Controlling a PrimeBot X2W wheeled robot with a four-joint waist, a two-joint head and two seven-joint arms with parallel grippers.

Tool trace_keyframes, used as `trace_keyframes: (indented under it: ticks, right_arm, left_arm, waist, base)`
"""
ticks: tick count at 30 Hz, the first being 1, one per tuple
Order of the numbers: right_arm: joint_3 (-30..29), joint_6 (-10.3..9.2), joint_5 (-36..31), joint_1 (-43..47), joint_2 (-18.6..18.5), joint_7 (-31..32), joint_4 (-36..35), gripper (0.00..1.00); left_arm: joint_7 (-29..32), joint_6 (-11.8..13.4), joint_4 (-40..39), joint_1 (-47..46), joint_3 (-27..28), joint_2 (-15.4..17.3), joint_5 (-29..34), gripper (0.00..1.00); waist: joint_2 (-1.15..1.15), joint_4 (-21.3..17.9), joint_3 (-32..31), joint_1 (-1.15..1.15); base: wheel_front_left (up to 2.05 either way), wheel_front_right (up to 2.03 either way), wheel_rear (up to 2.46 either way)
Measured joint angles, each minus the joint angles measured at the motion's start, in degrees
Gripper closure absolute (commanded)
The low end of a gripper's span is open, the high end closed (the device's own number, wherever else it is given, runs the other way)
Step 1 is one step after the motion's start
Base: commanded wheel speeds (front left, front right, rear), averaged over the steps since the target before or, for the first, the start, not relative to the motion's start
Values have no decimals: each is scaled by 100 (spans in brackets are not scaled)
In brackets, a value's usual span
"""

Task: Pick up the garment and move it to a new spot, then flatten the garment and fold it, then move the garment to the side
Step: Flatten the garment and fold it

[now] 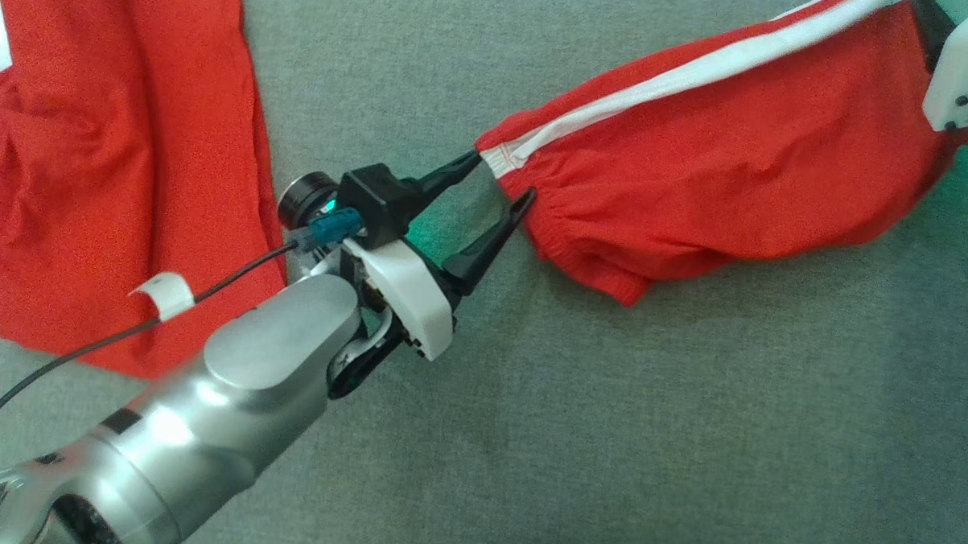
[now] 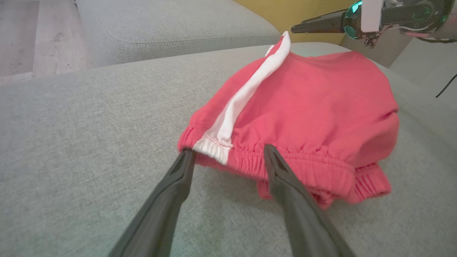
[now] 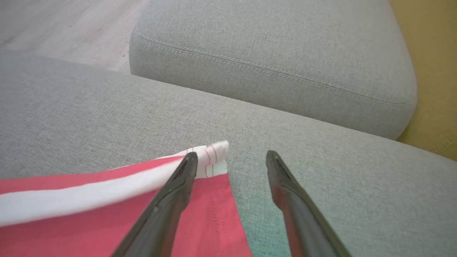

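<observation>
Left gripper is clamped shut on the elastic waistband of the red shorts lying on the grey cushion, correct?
Not quite. The left gripper is open: in the left wrist view its two fingers stand spread apart at the elastic waistband of the red shorts, gripping nothing. The shorts do lie on the grey cushion.

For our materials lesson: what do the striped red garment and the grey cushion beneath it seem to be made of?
Red garment: soft matte knit, perhaps cotton or polyester; it wrinkles and gathers along an elastic-looking waistband. Grey cushion: matte woven upholstery fabric, with a fine flecked weave visible close up.
</observation>
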Motion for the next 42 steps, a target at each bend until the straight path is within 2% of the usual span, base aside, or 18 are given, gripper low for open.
trace_keyframes:
  ticks: [5, 9, 13, 18, 21, 25, 35, 42]
  right_arm:
    - [-124, 0, 168, 1, 119, -692, 221, 0]
    - [-182, 0, 366, 2, 225, -1381, 215, 0]
    - [-212, 0, 504, 31, 318, -2063, 5, 0]
    - [-380, 0, 550, 393, 490, -2675, -335, 0]
    - [-598, 0, 474, 934, 679, -2804, -528, 0]
    - [-962, 0, 105, 1750, 995, -2881, -891, 0]
    - [-2196, 0, -780, 4441, 2226, -2904, -1870, 0]
    - [-2493, 0, -904, 4942, 2283, -2817, -2224, 0]
  left_arm:
    - [-233, 16, 245, 7, 58, -1, -15, 0]
    - [-419, 201, 243, 57, 409, 27, -77, 0]
    - [-508, 521, -48, 296, 1083, 116, -163, 0]
    - [-523, 869, -973, 930, 2354, 133, 154, 0]
    - [-523, 921, -1352, 1514, 2841, 97, 426, 0]
    - [-523, 944, -1594, 2364, 3165, 2, 726, 0]
    - [-523, 903, -1595, 4114, 3689, -369, 1421, 0]
    - [-522, 732, -1595, 4536, 3983, -613, 1717, 0]
  waist:
    - [0, -108, -183, -1]
    - [0, -228, -418, -1]
    - [0, -366, -714, -2]
    - [0, -528, -1107, -2]
    - [0, -619, -1346, -2]
    - [0, -728, -1661, -2]
    - [0, -979, -2376, -2]
    - [0, -1005, -2402, -1]
  base:
    - [0, 0, 0]
    - [0, 0, 0]
    - [0, 0, 0]
    - [0, 0, 0]
    - [0, 0, 0]
    - [0, 0, 0]
    - [0, 0, 0]
    - [0, 0, 0]
